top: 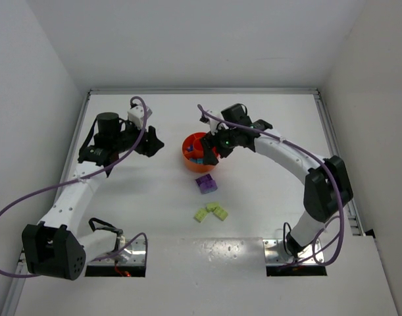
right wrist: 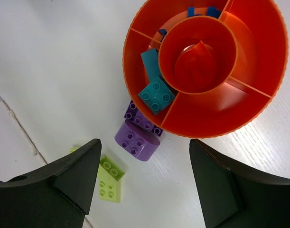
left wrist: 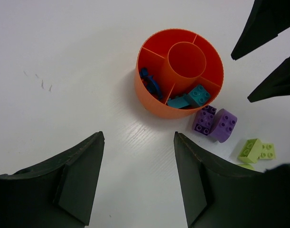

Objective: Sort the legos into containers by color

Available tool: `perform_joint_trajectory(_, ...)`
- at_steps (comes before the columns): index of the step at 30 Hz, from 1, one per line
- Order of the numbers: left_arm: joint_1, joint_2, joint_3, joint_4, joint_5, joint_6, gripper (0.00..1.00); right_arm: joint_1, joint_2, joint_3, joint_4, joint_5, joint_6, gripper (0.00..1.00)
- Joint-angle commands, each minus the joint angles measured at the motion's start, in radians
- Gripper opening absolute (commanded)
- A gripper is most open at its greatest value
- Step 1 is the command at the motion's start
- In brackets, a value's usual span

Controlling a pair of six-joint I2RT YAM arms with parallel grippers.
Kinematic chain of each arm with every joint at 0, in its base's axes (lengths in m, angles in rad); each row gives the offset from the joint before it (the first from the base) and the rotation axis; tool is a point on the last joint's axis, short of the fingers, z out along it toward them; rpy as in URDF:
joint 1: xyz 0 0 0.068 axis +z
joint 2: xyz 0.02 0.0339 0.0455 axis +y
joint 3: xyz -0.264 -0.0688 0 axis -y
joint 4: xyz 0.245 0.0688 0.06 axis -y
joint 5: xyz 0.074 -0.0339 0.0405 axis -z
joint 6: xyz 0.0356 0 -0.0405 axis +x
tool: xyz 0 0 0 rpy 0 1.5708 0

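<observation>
Right wrist: purple legos [right wrist: 137, 141] lie between spread, empty fingers [right wrist: 69, 187], beside bowl [right wrist: 239, 124].

White table [top: 266, 197], bowl [left wrist: 156, 104], purple legos [top: 206, 184], yellow-green legos [top: 211, 212]

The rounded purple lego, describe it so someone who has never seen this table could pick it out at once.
Find the round orange bowl on the white table. Just outside its wall, toward the yellow-green legos, lie two purple pieces. The rounded purple lego is the one farther from the bowl, its side curved where the square purple lego beside it is straight-edged.
</observation>
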Motion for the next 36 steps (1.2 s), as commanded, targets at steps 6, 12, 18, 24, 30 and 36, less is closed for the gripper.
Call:
perform_joint_trajectory(6, 0.005, -0.004, 0.019, 0.039, 0.021, 0.004, 0.66, 0.019, 0.035, 0.003, 0.028, -0.022, 0.032, 0.75)
perform_joint_trajectory(12, 0.005, -0.004, 0.01, 0.039, 0.021, 0.004, 0.66, 0.028, 0.055, -0.008, 0.049, 0.01, 0.032, 0.75)
perform_joint_trajectory(18, 0.005, -0.004, 0.01, 0.039, 0.021, 0.004, 0.66, 0.051, 0.083, 0.002, 0.04, 0.001, 0.041, 0.75)
perform_joint_trajectory(24, 0.005, -0.004, 0.001, 0.039, 0.012, 0.004, 0.66, 0.071, 0.103, 0.011, 0.04, 0.001, 0.041, 0.75)
perform_joint_trajectory(30, 0.005, -0.004, 0.001, 0.039, 0.012, 0.004, 0.66, 0.093, 0.122, 0.032, 0.04, 0.001, 0.041, 0.75)
perform_joint_trajectory(36, 0.005, -0.004, -0.009, 0.039, 0.012, 0.004, 0.66, 0.125, 0.179, 0.126, 0.022, -0.028, 0.041, 0.75)
